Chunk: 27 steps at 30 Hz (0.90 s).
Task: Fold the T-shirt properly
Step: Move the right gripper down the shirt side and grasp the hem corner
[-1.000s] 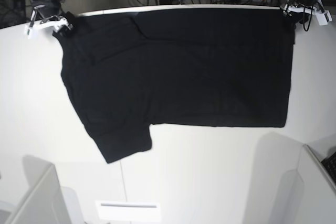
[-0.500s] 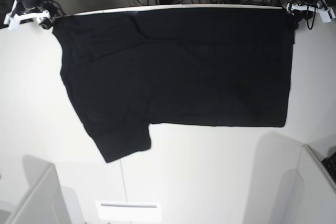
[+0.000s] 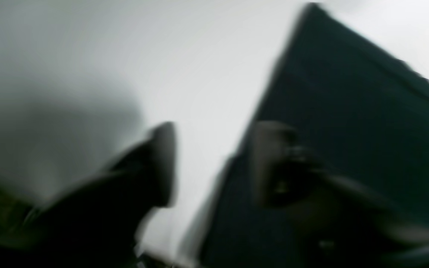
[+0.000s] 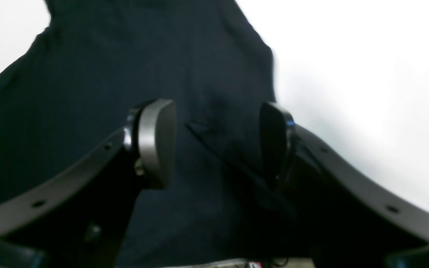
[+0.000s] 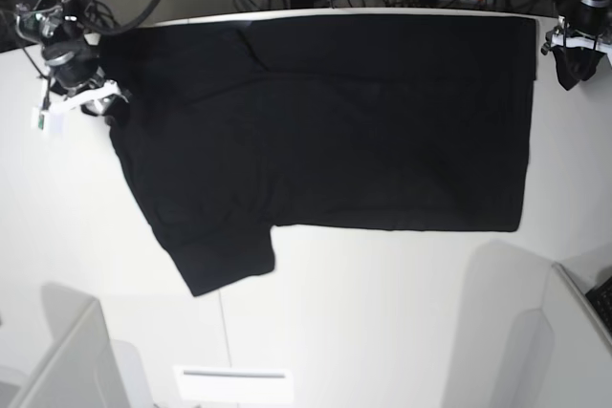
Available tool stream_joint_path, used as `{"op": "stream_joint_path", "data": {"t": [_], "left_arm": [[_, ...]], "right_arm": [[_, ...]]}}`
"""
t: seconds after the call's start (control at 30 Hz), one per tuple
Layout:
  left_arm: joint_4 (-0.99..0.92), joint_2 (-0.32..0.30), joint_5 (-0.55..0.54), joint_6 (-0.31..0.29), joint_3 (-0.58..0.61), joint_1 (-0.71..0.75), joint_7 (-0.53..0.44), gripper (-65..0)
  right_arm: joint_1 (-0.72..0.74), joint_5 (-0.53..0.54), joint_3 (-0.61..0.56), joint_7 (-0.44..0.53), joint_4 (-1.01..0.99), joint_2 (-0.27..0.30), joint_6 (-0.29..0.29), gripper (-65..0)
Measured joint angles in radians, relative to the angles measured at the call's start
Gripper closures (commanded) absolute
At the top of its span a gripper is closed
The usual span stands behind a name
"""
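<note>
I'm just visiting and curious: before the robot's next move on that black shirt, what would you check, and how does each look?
1. Large black cloth T-shirt lying flat on the white table: ok.
2. Right gripper open, over the cloth: ok.
3. Left gripper jaws apart, straddling the shirt's edge: ok, though blurred.
4. Cloth already caught between either pair of jaws: no.
5. Lower sleeve spread, not tucked under: ok.

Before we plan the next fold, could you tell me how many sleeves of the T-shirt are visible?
1: on the T-shirt, a sleeve juts out at the near left corner. A second may be folded under near the far left edge.
</note>
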Motion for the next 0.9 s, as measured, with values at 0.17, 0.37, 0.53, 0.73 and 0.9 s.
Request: {"op": "stream_joint_path", "data": {"t": [0.17,0.37,0.53,0.73,0.9], "left_arm": [[0.000,-0.026,0.004,0.001,0.066,0.003,0.000,0.0],[-0.001,-0.052,0.005,0.002,0.072,0.003,0.000,0.0],[-0.001,-0.053,0.004,0.001,0.068,0.003,-0.003,0.0],[-0.001,-0.054,0.004,0.001,0.066,0.003,-0.003,0.0],[-0.001,-0.054,0.004,0.002,0.066,0.010,-0.003,0.0]], "right_arm": [[0.146,0.007,-0.057,0.013,-0.051,0.032,0.001,-33.5],[0.287,-0.007,-0.134,0.004,-0.259,0.114,-0.004,-33.5],[0.445,-0.004,-0.198,0.013,-0.481,0.178,-0.002,-33.9],[0.616,-0.007,-0.296,0.080,-0.765,0.241,-0.007,-34.2],[0.740,-0.001,-0.505,0.260,-1.023,0.291,-0.006,-37.5]]}}
